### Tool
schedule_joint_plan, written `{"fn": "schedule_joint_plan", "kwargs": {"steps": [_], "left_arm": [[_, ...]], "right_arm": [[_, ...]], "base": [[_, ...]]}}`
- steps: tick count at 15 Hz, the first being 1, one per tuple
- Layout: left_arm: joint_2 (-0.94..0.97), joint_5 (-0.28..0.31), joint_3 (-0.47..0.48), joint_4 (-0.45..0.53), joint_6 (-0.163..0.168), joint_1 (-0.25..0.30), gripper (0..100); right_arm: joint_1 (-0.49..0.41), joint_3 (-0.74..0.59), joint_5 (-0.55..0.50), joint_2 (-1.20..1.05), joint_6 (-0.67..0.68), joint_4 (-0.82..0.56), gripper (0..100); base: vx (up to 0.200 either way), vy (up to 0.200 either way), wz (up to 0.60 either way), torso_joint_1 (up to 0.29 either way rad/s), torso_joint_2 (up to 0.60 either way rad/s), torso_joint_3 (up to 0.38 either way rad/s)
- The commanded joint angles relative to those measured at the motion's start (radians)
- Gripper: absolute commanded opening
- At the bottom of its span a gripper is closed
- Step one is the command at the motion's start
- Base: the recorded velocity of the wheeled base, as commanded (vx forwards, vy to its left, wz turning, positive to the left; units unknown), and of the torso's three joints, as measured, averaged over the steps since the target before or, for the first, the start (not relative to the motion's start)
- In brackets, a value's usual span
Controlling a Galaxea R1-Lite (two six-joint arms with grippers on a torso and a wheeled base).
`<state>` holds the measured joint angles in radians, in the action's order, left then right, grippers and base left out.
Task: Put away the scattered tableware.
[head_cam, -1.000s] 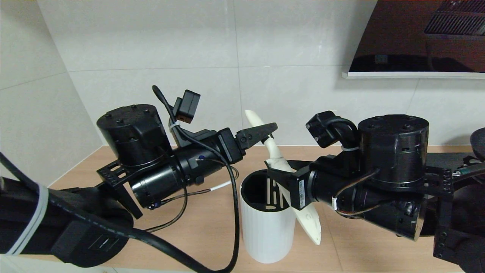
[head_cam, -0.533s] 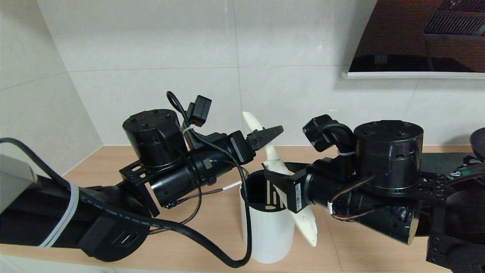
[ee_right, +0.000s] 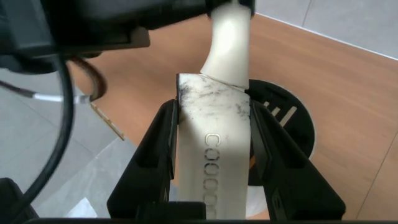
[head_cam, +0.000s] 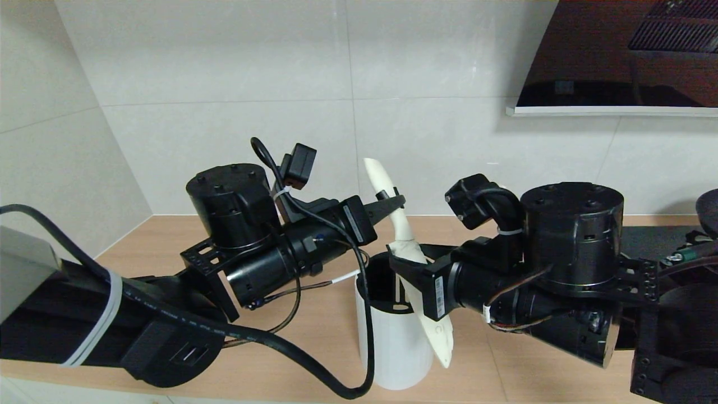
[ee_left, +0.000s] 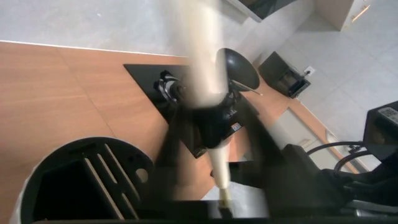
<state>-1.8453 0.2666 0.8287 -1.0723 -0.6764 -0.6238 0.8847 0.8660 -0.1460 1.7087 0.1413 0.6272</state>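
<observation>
A cream knife in its sheath stands nearly upright just above and in front of a white cylindrical utensil holder [head_cam: 392,348] with a black slotted insert. My right gripper [head_cam: 408,274] is shut on the knife's wide middle; both fingers press its sides in the right wrist view [ee_right: 214,149]. My left gripper [head_cam: 391,203] sits higher up, shut on the thin handle, and it shows as black jaws around the handle's top [ee_right: 230,6] in the right wrist view. The knife's blade end [head_cam: 440,339] hangs outside the holder, by its right wall. The left wrist view looks down the handle [ee_left: 208,68] past the holder [ee_left: 81,180].
The holder stands on a wooden counter [head_cam: 314,320] against a white tiled wall. A black cooktop [head_cam: 662,235] lies to the right under a dark range hood [head_cam: 617,56]. A black pan rests on the cooktop.
My left arm came in from the left and its fingers shut on the knife's handle. The right gripper shifted slightly left with the knife, which now stands more upright.
</observation>
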Motion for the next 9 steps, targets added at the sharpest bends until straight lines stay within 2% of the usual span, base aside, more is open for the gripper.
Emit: {"fn": "schedule_joint_plan", "kwargs": {"steps": [1, 9], "left_arm": [[-0.002, -0.001, 0.000, 0.002, 0.000, -0.002, 0], [0.003, -0.003, -0.002, -0.049, -0.006, -0.004, 0]], "right_arm": [[0.002, -0.001, -0.001, 0.000, 0.000, 0.009, 0], [0.002, 0.001, -0.004, -0.004, 0.012, 0.019, 0]], "base": [[0.000, 0.000, 0.00, 0.000, 0.00, 0.000], [0.000, 0.000, 0.00, 0.000, 0.00, 0.000]]}}
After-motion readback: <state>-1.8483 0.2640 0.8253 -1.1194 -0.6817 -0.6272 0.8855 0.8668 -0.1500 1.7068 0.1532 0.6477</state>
